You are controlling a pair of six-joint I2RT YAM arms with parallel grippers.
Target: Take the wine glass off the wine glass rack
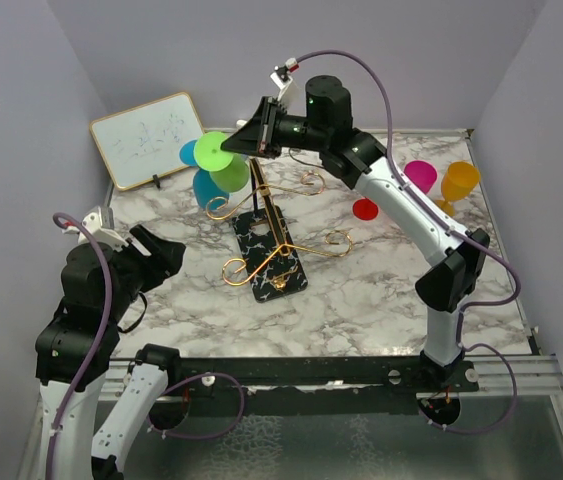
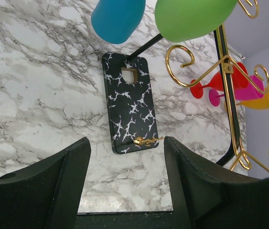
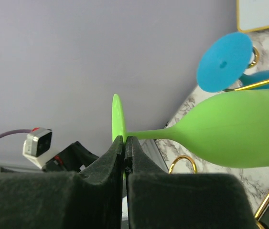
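The wine glass rack [image 1: 283, 240] is a gold wire stand on a black speckled base [image 1: 271, 262], mid-table. My right gripper [image 1: 239, 143] is shut on the foot of a green wine glass [image 1: 229, 172], which lies sideways beside the rack's top. In the right wrist view the fingers [image 3: 116, 152] pinch the edge of the green foot [image 3: 118, 114], and the bowl [image 3: 239, 129] points right with no wire around its stem. A blue glass [image 1: 205, 190] hangs just behind it. My left gripper [image 1: 166, 250] stands open and empty, well above the table at the left, facing the base [image 2: 132, 102].
A framed whiteboard [image 1: 148, 140] leans at the back left. Red [image 1: 365, 208], pink [image 1: 420, 176] and orange [image 1: 459, 182] glasses stand at the back right of the marble table. Grey walls close in on three sides.
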